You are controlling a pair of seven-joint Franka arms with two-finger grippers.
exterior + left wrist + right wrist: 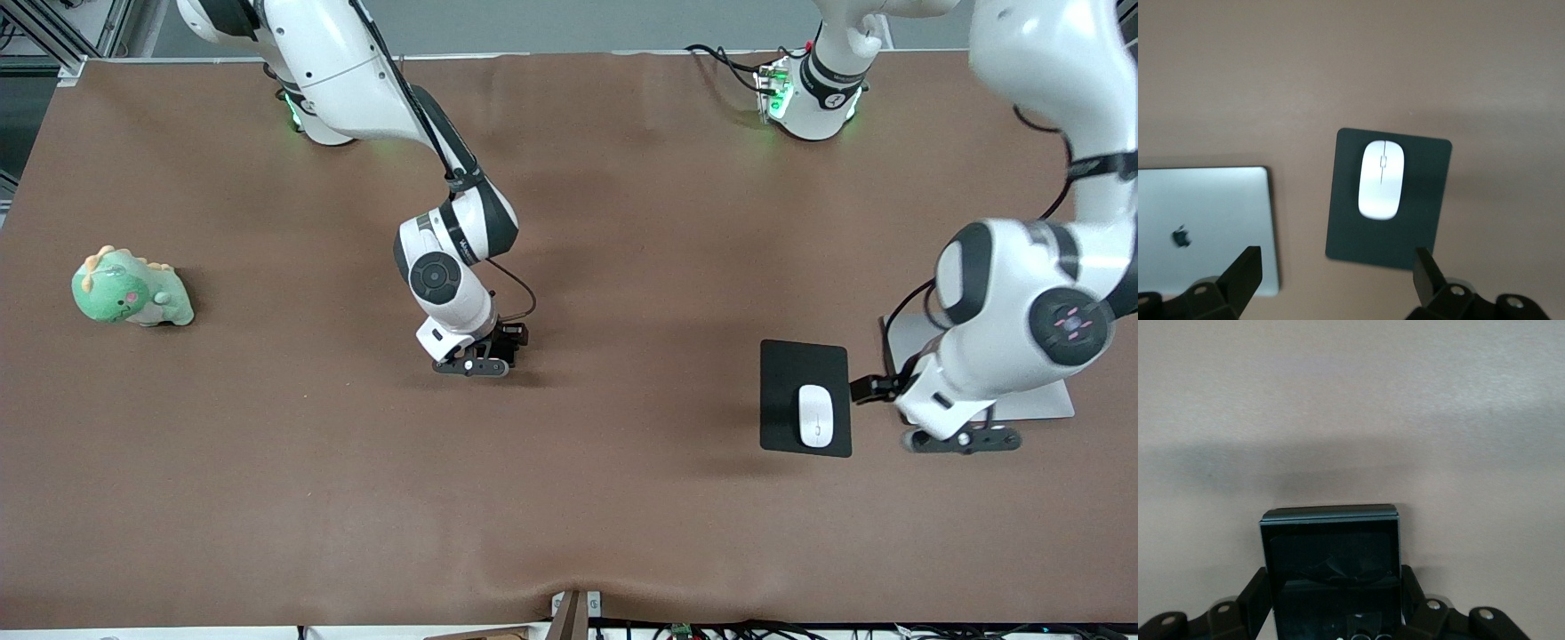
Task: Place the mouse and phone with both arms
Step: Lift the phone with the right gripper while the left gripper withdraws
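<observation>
We see the mouse (815, 415) lying on the black pad (782, 373), and our left hand (959, 439) hangs wide open beside it. Our right hand (476, 360), mid-bench, clamps the phone (1331, 567); next we judge it needs lifting and carrying to its place.

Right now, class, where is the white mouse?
The mouse lies on the black pad toward the left arm's end of the table, beside the silver laptop; the open left gripper is above it.
</observation>
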